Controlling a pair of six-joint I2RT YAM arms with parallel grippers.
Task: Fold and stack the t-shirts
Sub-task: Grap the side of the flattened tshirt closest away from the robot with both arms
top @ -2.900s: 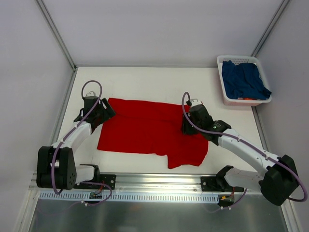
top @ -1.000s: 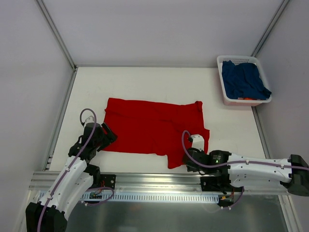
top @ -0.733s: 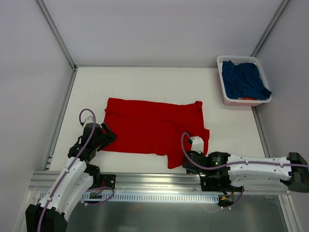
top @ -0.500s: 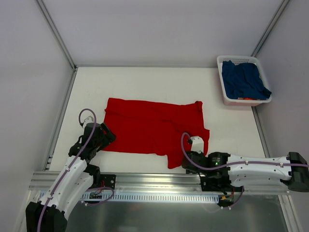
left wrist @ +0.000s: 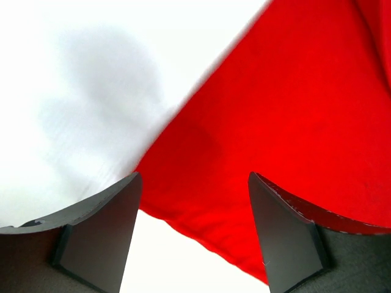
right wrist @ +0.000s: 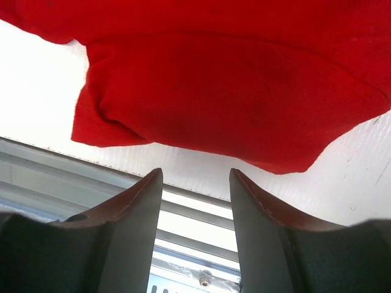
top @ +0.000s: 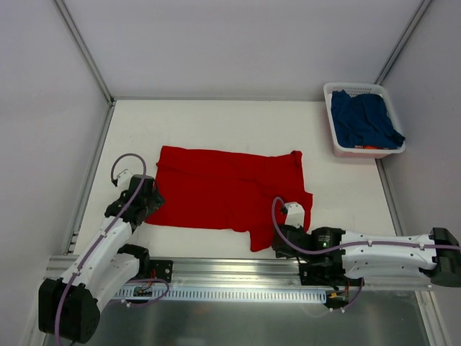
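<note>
Two shirts are waiting on me. From above, the red shirt is lying spread flat on the desk, and the navy shirt is sitting bunched in the basket at the far right corner. Seconds ago both my jaws were farther out over the red shirt. Now I am holding them back at its near edge: the left jaws at the near left corner, the right jaws by the sleeve that is sticking out toward the rail. Over the last second my left arm has been swinging slightly outward, while the right has hardly been shifting. The collar end, which my right arm was covering, is now showing flat, so I am judging the spreading finished and the first fold about to begin.

At my left wrist, the fingers are standing wide apart and gripping nothing. The red corner is lying between them, and it seems to be touching neither.

At my right wrist, the jaws are parted more narrowly and are empty, with the sleeve's hem lying just ahead and the rail running below. I am not pinching any cloth yet.
</note>
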